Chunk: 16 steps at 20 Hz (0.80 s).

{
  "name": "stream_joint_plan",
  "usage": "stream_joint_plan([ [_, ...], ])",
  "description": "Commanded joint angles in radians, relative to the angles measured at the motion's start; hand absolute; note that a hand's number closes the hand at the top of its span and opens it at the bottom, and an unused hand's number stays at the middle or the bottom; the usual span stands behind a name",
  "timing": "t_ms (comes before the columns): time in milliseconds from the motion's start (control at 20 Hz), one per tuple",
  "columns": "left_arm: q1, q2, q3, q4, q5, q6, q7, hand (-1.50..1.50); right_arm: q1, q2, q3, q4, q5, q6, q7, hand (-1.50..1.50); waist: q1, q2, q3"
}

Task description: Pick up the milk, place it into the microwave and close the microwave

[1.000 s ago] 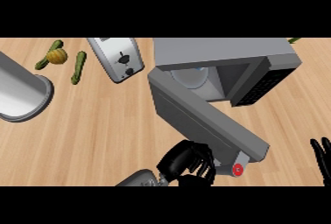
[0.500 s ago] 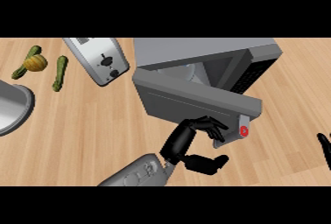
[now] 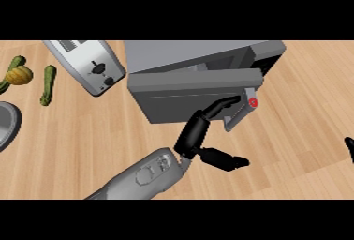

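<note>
The grey microwave [image 3: 200, 55] stands at the top centre of the wooden counter. Its door [image 3: 187, 96] is swung almost shut, leaving a narrow gap at the right side by the red button [image 3: 253, 101]. My left hand [image 3: 194, 135] reaches up from the lower left, open, with straight fingers [image 3: 223, 105] pressing against the door's front near its handle and the thumb [image 3: 224, 161] sticking out to the right. The milk shows nowhere in the head view. Only a black sliver of my right hand [image 3: 350, 149] shows at the right edge.
A silver toaster [image 3: 86, 65] lies left of the microwave. Further left are a green cucumber [image 3: 47, 84] and a small squash [image 3: 18, 74]. A grey round rim [image 3: 7, 125] pokes in at the left edge.
The microwave door has swung from wide open to almost shut, with my left hand following it and pushing on its front. My right hand has slid almost out of view.
</note>
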Motion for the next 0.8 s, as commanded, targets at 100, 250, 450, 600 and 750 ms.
stream_joint_plan([
  [100,-0.079,-0.002,0.016,0.051,0.080,0.028,-0.043,-1.50,-0.039,-0.032,-0.002,-0.015,-0.052,0.024,0.028,-1.50,-0.031,0.010,0.001],
  [250,-0.121,-0.002,0.025,0.084,0.105,0.042,-0.049,-1.50,-0.042,-0.038,0.001,-0.018,-0.087,0.030,0.046,-1.50,-0.052,0.013,0.002],
  [450,-0.152,-0.002,0.026,0.122,0.141,0.052,-0.066,-1.50,-0.070,-0.060,0.002,-0.020,-0.112,0.045,0.061,-1.50,-0.062,0.022,0.002],
  [600,-0.179,-0.002,0.020,0.141,0.161,0.066,-0.077,-1.50,-0.090,-0.083,-0.010,-0.019,-0.138,0.049,0.077,-1.50,-0.075,0.023,0.002],
  [750,-0.174,-0.002,0.019,0.155,0.190,0.067,-0.098,-1.50,-0.102,-0.097,-0.015,-0.015,-0.157,0.057,0.087,-1.50,-0.084,0.032,0.002],
])
